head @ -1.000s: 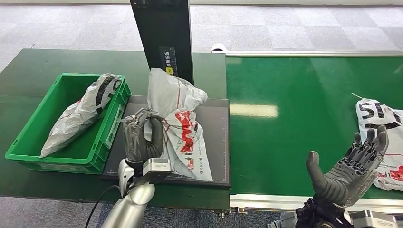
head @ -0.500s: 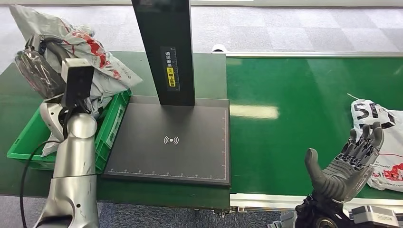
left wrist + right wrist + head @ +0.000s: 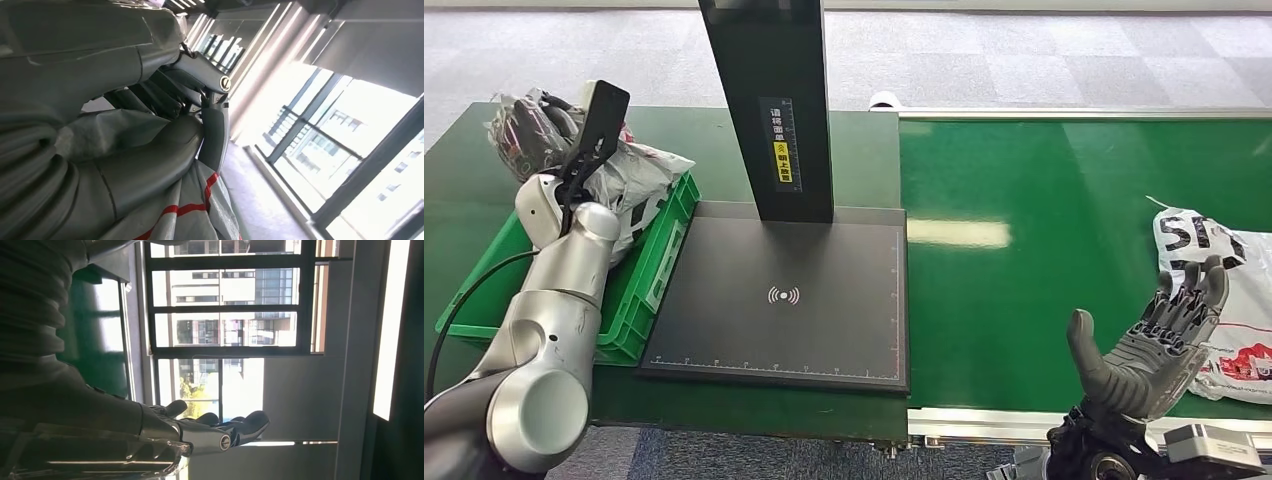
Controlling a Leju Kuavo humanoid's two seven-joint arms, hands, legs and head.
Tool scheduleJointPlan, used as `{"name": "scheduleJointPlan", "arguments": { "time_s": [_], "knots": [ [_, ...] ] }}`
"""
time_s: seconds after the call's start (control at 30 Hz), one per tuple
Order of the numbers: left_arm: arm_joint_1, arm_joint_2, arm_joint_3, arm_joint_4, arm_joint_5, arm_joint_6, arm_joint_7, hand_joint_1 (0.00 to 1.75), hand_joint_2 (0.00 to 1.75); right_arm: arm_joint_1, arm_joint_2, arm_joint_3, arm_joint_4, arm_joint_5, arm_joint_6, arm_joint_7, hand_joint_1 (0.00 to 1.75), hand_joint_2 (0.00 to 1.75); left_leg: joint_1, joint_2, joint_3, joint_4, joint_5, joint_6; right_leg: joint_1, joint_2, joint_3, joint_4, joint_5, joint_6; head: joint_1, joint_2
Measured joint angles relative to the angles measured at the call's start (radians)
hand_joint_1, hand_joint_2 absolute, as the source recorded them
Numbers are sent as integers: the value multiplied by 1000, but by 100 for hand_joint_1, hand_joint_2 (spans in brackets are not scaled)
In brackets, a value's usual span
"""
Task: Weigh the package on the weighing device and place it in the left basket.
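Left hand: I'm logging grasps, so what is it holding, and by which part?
The left hand grips the grey package by its bunched upper end, over the green basket. The right hand holds nothing.

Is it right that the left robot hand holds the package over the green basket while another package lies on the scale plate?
Not quite. In the head view the scale plate is bare; the other package lies on the conveyor belt. The left robot hand does hold the package over the green basket.
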Motion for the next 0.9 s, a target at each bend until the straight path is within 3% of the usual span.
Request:
{"name": "scheduleJointPlan", "arguments": {
  "time_s": [0.27,0.5,0.73,0.87,0.9],
  "knots": [
    [6,60,14,136,-161,-13,224,175,175,-1,-1,-18,24,-1,21,0,0,175,0,0,0,0,0,0,0,0,0,0,0,0,0,0],
    [12,95,13,176,-217,-35,297,175,175,-3,-5,-22,48,-1,21,0,0,175,0,0,-1,0,0,0,0,0,0,0,0,0,0,0],
    [13,138,-79,201,-260,-114,484,169,175,-6,-10,-24,66,-2,21,0,0,175,0,0,-1,0,0,0,0,0,0,0,0,0,0,0],
    [18,146,-95,210,-198,-142,417,0,175,-10,-17,-25,77,-5,21,0,0,175,0,0,-1,0,0,0,0,0,0,0,0,0,0,0],
    [20,145,-88,211,-157,-139,366,0,175,-10,-19,-25,79,-6,21,0,0,175,0,0,-1,0,0,0,0,0,0,0,0,0,0,0]
  ]
}}
